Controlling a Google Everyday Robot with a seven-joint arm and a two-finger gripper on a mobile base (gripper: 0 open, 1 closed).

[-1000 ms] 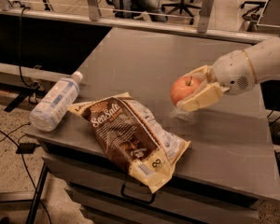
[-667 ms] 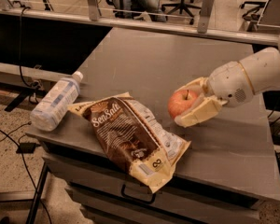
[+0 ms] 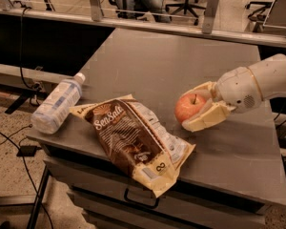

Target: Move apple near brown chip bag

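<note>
Over the right side of the grey table (image 3: pixel 171 56), I have the tool (image 3: pixel 194 108) reaching in from the right edge of my view. Its two cream fingers (image 3: pixel 206 120) are opening around the apple (image 3: pixel 187 107), one finger across the top rear and the other along the lower front. The apple is red-orange with its short dark stem pointing up, and it sits low over the table (whether its underside touches the surface I cannot tell from this angle). To its left lies the brown chip bag (image 3: pixel 128 140), flat with the dark front and white script facing up. It runs diagonally from the table's left part toward the front edge, where its cream lower corner hangs slightly over. Apple and bag are near each other, with a narrow strip of bare table between the fruit and the bag's right edge. At the table's left edge a clear plastic water bottle (image 3: pixel 56 104) lies on its side, cap pointing away from me, just beside the bag's upper-left corner. Behind the tool, the rounded white wrist (image 3: pixel 243 89) leads off to the right.
</note>
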